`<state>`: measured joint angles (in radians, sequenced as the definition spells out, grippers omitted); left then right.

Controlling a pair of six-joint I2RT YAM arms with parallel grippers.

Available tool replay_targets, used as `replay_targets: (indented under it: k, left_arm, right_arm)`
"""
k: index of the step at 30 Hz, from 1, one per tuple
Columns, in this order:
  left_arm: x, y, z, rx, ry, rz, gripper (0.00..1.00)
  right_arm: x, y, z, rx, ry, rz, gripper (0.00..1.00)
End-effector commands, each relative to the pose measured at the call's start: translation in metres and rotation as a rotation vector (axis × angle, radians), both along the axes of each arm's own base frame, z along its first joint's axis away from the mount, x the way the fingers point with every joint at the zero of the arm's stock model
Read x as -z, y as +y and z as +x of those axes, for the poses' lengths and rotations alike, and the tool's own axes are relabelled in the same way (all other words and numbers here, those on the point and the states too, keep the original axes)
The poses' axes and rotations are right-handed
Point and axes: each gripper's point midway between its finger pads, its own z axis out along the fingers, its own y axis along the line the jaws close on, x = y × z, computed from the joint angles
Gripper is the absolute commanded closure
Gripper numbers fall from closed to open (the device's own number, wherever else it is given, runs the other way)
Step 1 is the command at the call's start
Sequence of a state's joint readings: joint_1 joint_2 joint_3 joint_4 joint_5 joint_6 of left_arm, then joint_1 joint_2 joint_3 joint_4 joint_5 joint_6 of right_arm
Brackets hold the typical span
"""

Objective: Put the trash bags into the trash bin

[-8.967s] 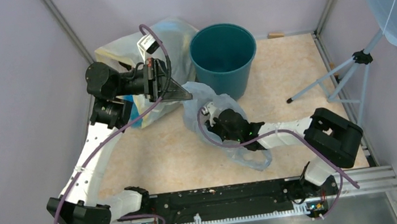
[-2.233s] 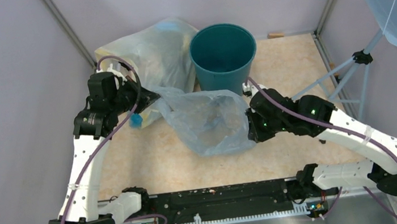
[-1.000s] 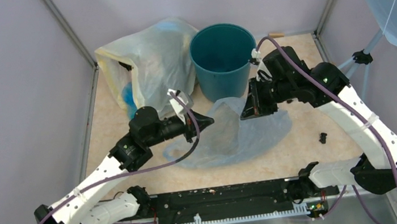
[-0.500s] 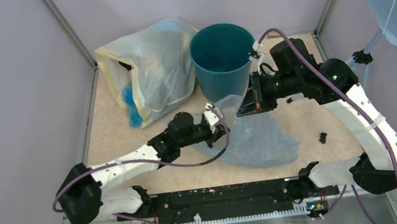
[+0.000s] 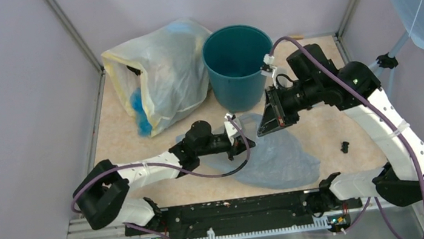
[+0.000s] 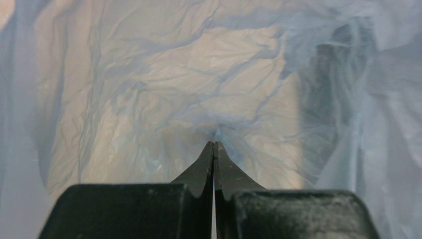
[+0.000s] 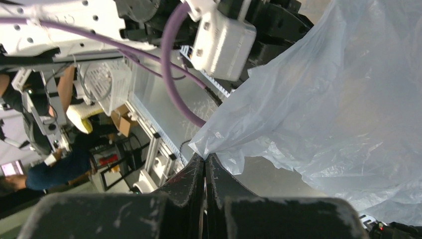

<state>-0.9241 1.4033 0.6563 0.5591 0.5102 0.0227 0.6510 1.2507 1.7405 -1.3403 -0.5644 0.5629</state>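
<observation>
The pale-blue trash bag (image 5: 278, 157) lies spread on the table in front of the dark teal trash bin (image 5: 238, 67). My right gripper (image 5: 262, 131) is shut on an edge of the bag (image 7: 318, 109) and holds it up just in front of the bin. My left gripper (image 5: 249, 141) is low over the table, shut on a fold of the bag (image 6: 164, 84), with plastic film all around its tips (image 6: 214, 144). The two grippers are close together near the bag's middle.
A large yellowish translucent bag (image 5: 161, 71) with blue items stands left of the bin. A small black piece (image 5: 345, 147) lies on the table at right. A blue perforated stand on a tripod (image 5: 421, 2) is at far right. Frame walls enclose the table.
My left arm has swung from the back left down to the table's middle and reached into the bag. My right arm has lifted the bag's edge toward the bin.
</observation>
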Motion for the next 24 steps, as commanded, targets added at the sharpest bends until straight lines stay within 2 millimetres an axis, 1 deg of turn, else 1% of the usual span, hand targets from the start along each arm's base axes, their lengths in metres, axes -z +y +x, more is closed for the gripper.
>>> replay_targets:
  k: [1, 3, 4, 8, 11, 15, 18, 21, 24]
  left_arm:
    - [-0.045, -0.002, -0.017, 0.09, -0.025, -0.149, 1.0]
    - [-0.044, 0.0, -0.018, 0.096, -0.032, -0.133, 1.0]
    - [-0.04, 0.002, -0.015, 0.083, -0.038, -0.118, 1.0]
    - [-0.025, 0.009, 0.001, 0.012, -0.082, -0.047, 1.0]
    - [-0.017, 0.01, 0.014, -0.048, -0.093, -0.018, 1.0]
    - [-0.005, 0.008, 0.026, -0.079, -0.117, 0.026, 1.0]
    - [-0.004, 0.003, 0.031, -0.102, -0.122, 0.036, 1.0]
    - [-0.011, 0.0, 0.032, -0.135, -0.161, 0.032, 1.0]
    - [-0.009, 0.0, 0.031, -0.169, -0.177, 0.055, 1.0]
  right_arm:
    - [0.008, -0.009, -0.015, -0.07, 0.004, -0.013, 1.0]
    - [0.006, -0.009, -0.017, -0.092, -0.007, 0.003, 1.0]
    - [0.005, -0.008, -0.019, -0.103, -0.008, 0.013, 1.0]
    - [-0.006, -0.001, -0.028, -0.166, 0.022, 0.08, 1.0]
    - [-0.015, 0.002, -0.034, -0.19, 0.036, 0.115, 1.0]
    - [-0.021, 0.004, -0.038, -0.209, 0.064, 0.136, 1.0]
    - [-0.017, 0.004, -0.036, -0.188, 0.087, 0.116, 1.0]
    - [-0.011, 0.005, -0.029, -0.158, 0.106, 0.083, 1.0]
    - [-0.019, 0.012, -0.023, -0.153, 0.093, 0.113, 1.0]
